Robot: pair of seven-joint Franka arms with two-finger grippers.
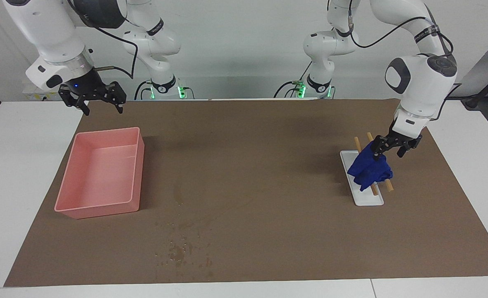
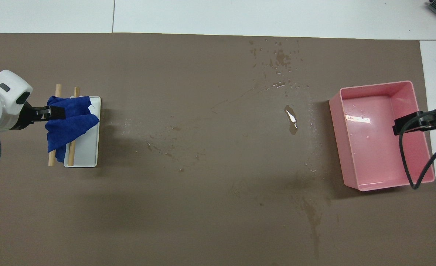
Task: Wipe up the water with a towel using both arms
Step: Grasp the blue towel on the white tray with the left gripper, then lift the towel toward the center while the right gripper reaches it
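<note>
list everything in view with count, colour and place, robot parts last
mat: one, brown, covering most of the white table
bin: one, pink, toward the right arm's end
tray: one, white, toward the left arm's end
sticks: two, wooden, lying across the tray
towel: one, blue, draped over the sticks
water: several patches, among them a shiny puddle beside the bin and dark specks farther from the robots than the bin, near the mat's edge
slim arms: two, white, green lights at the bases, at the robots' edge of the table
left pincer: one, black, down at the towel's nearer end, fingers around its edge
right pincer: one, black, open, waiting in the air by the mat's corner nearest the bin
</note>
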